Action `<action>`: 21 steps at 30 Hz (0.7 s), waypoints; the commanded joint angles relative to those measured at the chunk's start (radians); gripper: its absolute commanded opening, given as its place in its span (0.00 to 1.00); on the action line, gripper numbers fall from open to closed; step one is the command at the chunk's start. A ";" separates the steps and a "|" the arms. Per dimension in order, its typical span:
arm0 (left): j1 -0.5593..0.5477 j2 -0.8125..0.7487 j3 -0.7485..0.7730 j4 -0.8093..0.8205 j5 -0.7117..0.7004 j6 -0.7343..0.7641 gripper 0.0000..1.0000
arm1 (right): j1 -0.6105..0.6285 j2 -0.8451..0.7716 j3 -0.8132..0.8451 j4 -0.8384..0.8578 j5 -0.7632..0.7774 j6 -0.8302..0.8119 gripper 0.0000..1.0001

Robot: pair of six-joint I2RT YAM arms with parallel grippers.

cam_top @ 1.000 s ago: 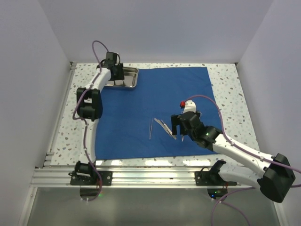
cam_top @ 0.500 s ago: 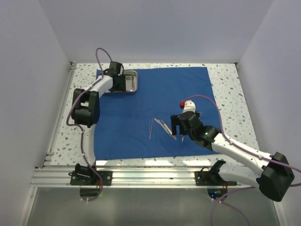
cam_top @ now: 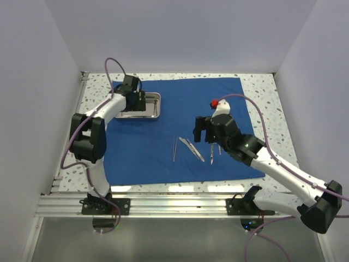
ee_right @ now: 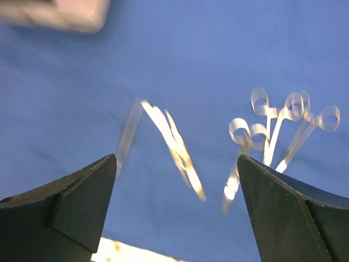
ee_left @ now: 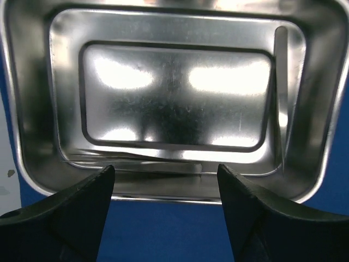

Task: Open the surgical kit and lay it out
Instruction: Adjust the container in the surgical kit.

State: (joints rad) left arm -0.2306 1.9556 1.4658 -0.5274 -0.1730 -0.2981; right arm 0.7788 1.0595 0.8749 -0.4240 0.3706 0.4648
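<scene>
The royal-blue cloth (cam_top: 180,117) lies spread flat on the table. The steel tray (cam_top: 152,105) sits on its far-left corner. My left gripper (cam_top: 135,98) hangs open above the tray; in the left wrist view (ee_left: 164,169) its jaws straddle the near rim of the tray (ee_left: 32,98), touching nothing. A slim silver piece (ee_left: 280,82) lies along the tray's right wall. Two tweezers (cam_top: 175,148) (cam_top: 192,148) and ring-handled instruments (cam_top: 212,152) lie on the cloth's near middle. My right gripper (cam_top: 203,131) is open and empty above them (ee_right: 175,158); the tweezers (ee_right: 173,143) and the ring-handled instruments (ee_right: 267,131) are below it.
The speckled white table (cam_top: 267,98) borders the cloth on all sides. An aluminium rail (cam_top: 163,204) runs along the near edge. Grey walls enclose the table at left, back and right.
The tray has slid toward the near side on the cloth with the left gripper. The right gripper has lifted and drawn back from the instruments toward the far side.
</scene>
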 commanded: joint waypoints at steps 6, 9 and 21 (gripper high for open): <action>0.005 -0.014 0.184 0.138 0.039 -0.055 0.82 | -0.047 0.507 0.605 -0.010 0.093 -0.129 0.99; 0.005 0.121 0.344 0.141 0.032 -0.050 0.81 | -0.153 0.753 0.804 0.045 -0.068 -0.161 0.99; -0.007 0.256 0.598 0.173 0.047 -0.113 0.80 | -0.338 1.292 1.414 -0.065 -0.245 -0.074 0.99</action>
State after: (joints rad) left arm -0.2317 2.2120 1.9148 -0.3325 -0.1417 -0.3912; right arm 0.4492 2.4069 2.1540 -0.4324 0.1818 0.3283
